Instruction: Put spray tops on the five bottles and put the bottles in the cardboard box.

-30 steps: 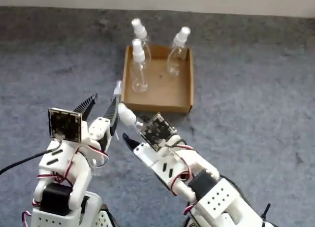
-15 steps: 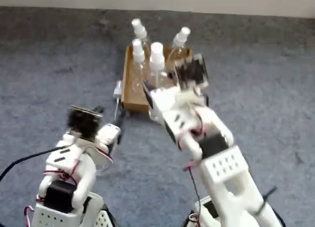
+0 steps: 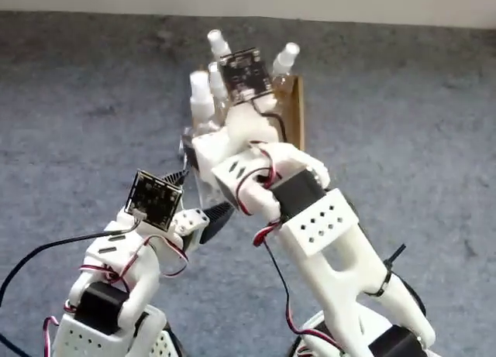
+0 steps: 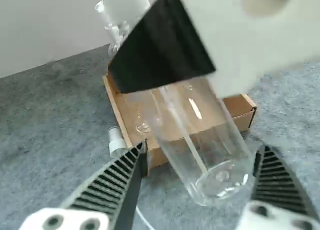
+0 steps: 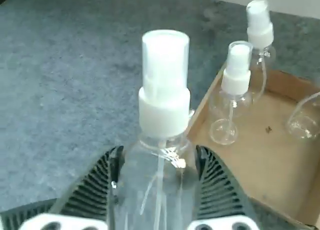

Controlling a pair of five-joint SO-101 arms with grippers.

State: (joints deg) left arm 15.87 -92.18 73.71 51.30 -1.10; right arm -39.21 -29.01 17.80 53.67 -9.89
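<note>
Grey carpet (image 3: pixel 403 140) | right gripper (image 5: pixel 157 155) clenched on clear bottle (image 5: pixel 160 185), white spray top fitted, raised beside cardboard box (image 5: pixel 260 155) | my left gripper (image 4: pixel 202 150) spread wide around its base | capped bottles (image 5: pixel 235 90) in box, loose spray top (image 4: pixel 116 142) alongside

We see the right arm's tool (image 3: pixel 208 152) stretched out at the left edge of the cardboard box (image 3: pixel 298 117), gripping a clear bottle (image 3: pixel 201 97) upright by its body. Three other bottles (image 3: pixel 285 59) stand beyond it. The left tool (image 3: pixel 215 216) hangs nearer, over the grey carpet (image 3: pixel 77 101).
</note>
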